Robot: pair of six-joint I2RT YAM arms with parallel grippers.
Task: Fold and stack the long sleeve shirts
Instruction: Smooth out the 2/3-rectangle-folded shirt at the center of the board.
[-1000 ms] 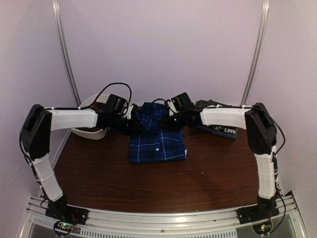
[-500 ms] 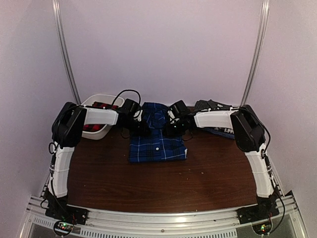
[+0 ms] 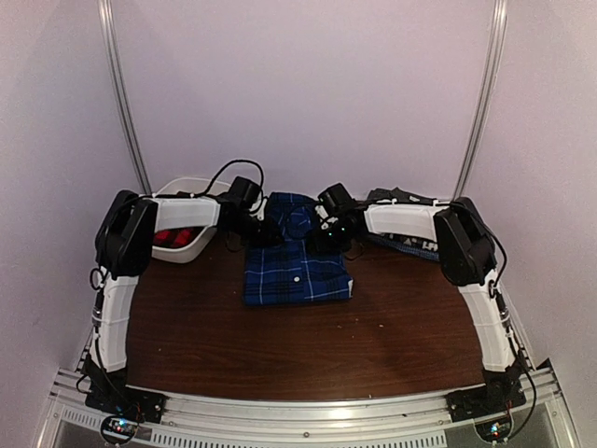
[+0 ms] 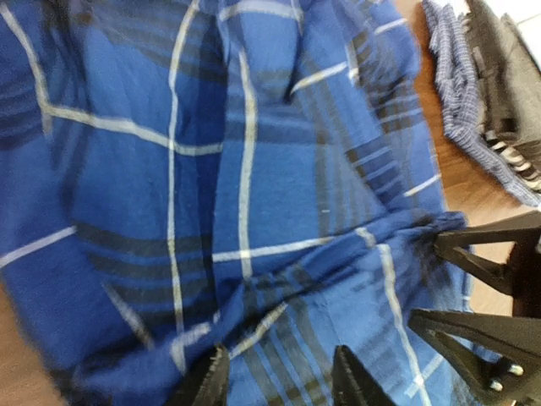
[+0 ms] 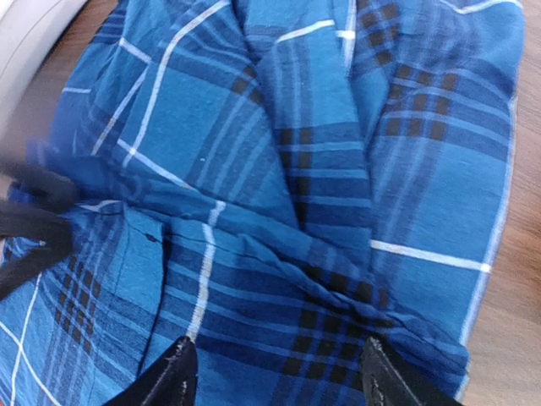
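A blue-and-black plaid shirt lies folded in a rectangle at the table's middle, collar end toward the back. It fills the left wrist view and the right wrist view. My left gripper hovers over the shirt's far left side, jaws apart, the cloth lying slack below them. My right gripper is over the far right side, jaws wide, nothing pinched. A dark striped shirt lies folded at the back right. Red cloth shows in the tub.
The white plastic tub stands at the back left, just behind my left forearm. The striped shirt lies close beside the plaid one. Bare brown table stretches from the shirt to the near edge.
The left arm's elbow has swung in from the far left. Both grippers stayed at the shirt's far end, shifting slightly back. The shirt lies as before.
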